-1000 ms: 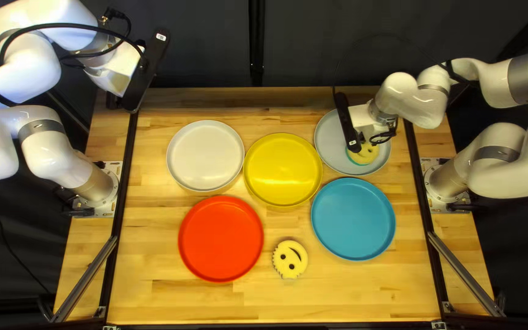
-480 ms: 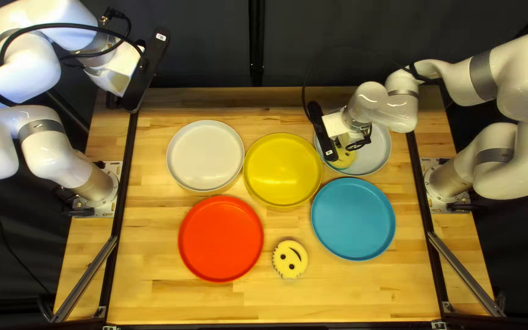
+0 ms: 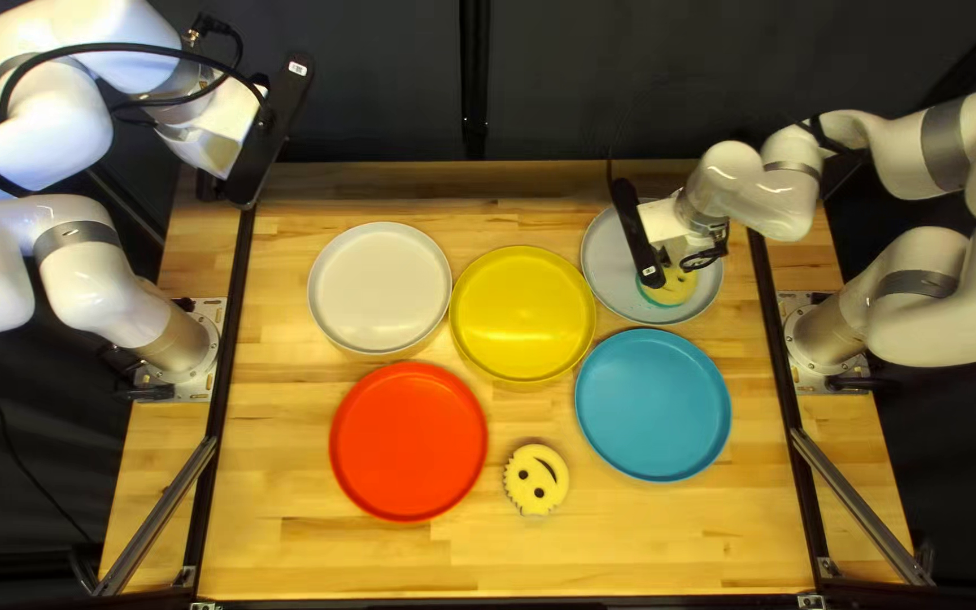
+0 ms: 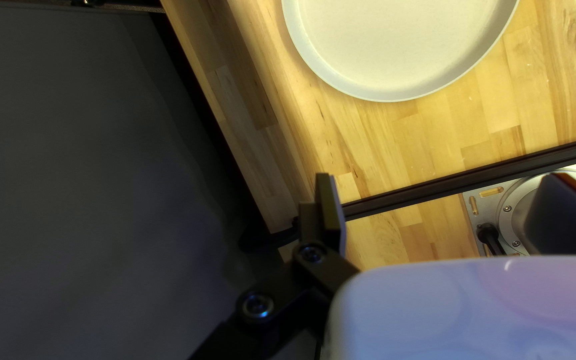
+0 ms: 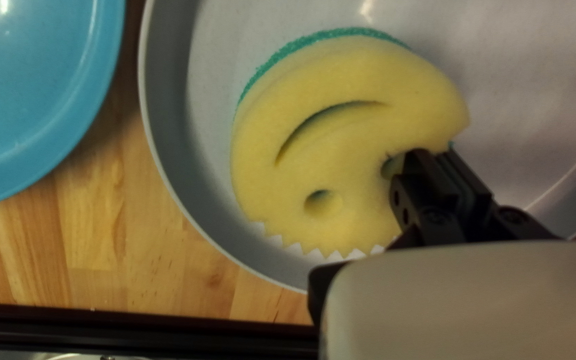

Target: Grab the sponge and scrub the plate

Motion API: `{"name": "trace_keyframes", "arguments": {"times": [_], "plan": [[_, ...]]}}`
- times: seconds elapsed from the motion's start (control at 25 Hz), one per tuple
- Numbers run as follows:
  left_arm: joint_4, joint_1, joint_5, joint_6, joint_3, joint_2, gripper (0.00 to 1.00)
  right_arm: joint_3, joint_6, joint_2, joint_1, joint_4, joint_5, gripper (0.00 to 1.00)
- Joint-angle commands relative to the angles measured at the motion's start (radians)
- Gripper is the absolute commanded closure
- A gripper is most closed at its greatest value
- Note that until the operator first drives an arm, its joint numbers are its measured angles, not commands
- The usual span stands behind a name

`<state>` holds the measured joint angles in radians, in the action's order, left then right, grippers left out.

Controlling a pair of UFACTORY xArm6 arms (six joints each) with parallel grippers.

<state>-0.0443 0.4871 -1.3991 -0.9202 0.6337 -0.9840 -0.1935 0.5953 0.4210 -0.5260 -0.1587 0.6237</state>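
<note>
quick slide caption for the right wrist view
Right tool grips a yellow smiley sponge on the grey plate, beside a blue plate.

High slant; wrist close-ups over table [image 3: 285, 542]

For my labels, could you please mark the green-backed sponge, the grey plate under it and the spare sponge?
green-backed sponge [image 5: 328, 150]: right wrist view, on its yellow face.
grey plate [image 5: 518, 75]: right wrist view, on its bare floor.
spare sponge [image 3: 536, 479]: top left view, on its middle.
</note>
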Motion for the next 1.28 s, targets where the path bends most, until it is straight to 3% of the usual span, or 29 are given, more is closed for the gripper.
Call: {"name": "trace_keyframes", "arguments": {"times": [0.04, 0.44, 0.6, 0.76, 1.04, 1.28], "plan": [[0.000, 0.000, 0.000, 0.000, 0.000, 0.000, 0.00, -0.039, -0.027, -0.063, 0.019, -0.004, -0.025, 1.00], [0.000, 0.000, 0.000, 0.000, 0.000, 0.000, 0.00, -0.252, -0.035, -0.291, 0.071, -0.003, -0.074, 1.00], [0.000, 0.000, 0.000, 0.000, 0.000, 0.000, 0.00, -0.279, -0.026, -0.323, 0.072, -0.004, -0.086, 1.00], [0.000, 0.000, 0.000, 0.000, 0.000, 0.000, 0.00, -0.243, -0.002, -0.286, 0.050, 0.001, -0.083, 1.00], [0.000, 0.000, 0.000, 0.000, 0.000, 0.000, 0.00, -0.110, 0.060, -0.154, -0.035, 0.014, -0.058, 1.00], [0.000, 0.000, 0.000, 0.000, 0.000, 0.000, 0.00, -0.072, 0.075, -0.080, -0.076, 0.014, -0.005, 1.00]]}}
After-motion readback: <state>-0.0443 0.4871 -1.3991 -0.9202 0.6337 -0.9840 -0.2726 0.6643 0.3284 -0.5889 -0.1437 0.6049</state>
